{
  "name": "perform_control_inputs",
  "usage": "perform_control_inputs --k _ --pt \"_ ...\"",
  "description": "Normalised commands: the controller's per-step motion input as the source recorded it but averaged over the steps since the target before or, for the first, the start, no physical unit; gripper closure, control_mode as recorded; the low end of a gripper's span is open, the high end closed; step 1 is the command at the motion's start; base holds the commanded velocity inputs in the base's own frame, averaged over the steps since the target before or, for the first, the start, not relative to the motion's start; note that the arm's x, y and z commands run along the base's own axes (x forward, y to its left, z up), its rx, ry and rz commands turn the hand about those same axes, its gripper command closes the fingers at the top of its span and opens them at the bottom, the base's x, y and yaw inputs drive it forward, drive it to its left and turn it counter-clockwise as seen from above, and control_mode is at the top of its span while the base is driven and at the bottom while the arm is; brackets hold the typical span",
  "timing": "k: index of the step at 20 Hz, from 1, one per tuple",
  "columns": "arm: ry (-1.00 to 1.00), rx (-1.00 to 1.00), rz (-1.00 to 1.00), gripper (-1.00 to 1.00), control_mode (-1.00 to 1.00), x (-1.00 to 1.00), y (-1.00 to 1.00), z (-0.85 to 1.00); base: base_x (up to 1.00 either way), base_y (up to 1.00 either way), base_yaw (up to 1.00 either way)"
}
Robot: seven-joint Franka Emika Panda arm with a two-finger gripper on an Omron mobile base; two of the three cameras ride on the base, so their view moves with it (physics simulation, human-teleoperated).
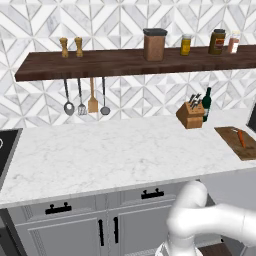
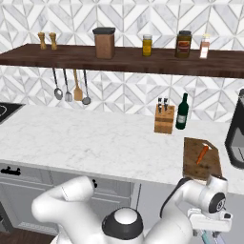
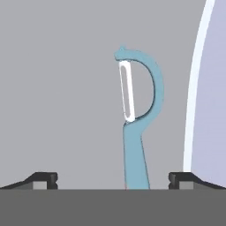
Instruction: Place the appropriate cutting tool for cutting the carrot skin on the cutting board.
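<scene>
Arm: I see it folded low in front of the base, elbow bent, white links below counter height.
Wrist: turned down at the lower right of the right base view.
Gripper: I read the jaws spread wide.
Fingertips: well apart, nothing touching either.

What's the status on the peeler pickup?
Pincer open, fingers either side of the blue peeler, not closed on it. Carrot lies on the cutting board. Nothing seen in the way.
</scene>
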Motion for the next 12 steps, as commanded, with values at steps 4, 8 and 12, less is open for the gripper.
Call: perform_control_inputs --k 4,8,12 --pt "0.00 0.03 0.08 -1.00 -1.00 0.19 -0.10 -0.45 0.00 0.00 0.00" --pt "0.00 0.04 0.08 -1.00 -1.00 0.26 -0.07 -0.38 0.00 0.00 0.00" --pt "0.00 0.02 0.08 -1.00 -1.00 0.16 -0.03 -0.41 0.00 0.00 0.00"
